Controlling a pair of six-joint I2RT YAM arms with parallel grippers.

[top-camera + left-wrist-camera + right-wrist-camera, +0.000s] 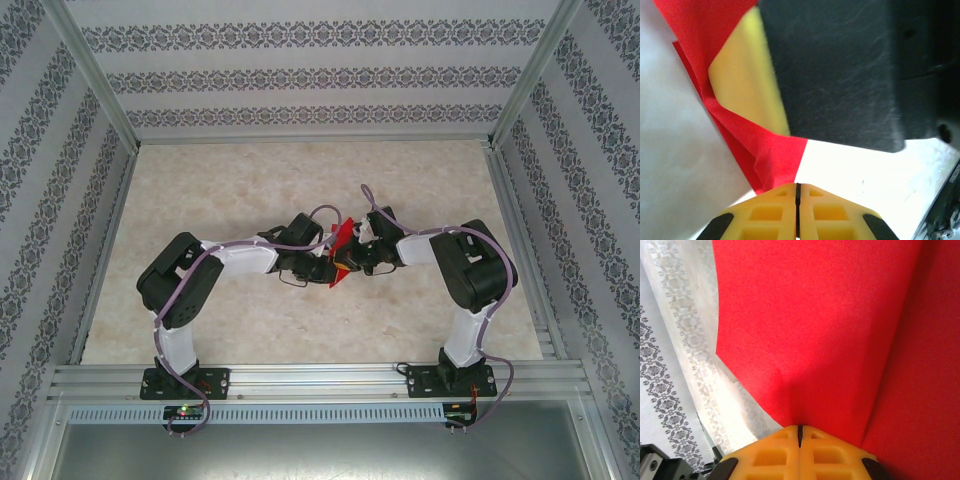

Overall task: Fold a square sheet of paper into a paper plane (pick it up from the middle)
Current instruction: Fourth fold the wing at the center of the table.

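Note:
The red sheet of paper is held up above the table's middle, folded into layers with creases, between my two grippers. My left gripper comes in from the left and my right gripper from the right, almost touching. In the left wrist view the yellow jaws of the left gripper are slightly open, with the paper's lower corner running in at their tips. The right gripper's yellow finger lies against the paper higher up. In the right wrist view the right gripper is shut on the paper.
The marbled tabletop is ringed by patterned walls. An aluminium rail runs along the near edge with both arm bases on it. Metal frame posts stand at the back corners.

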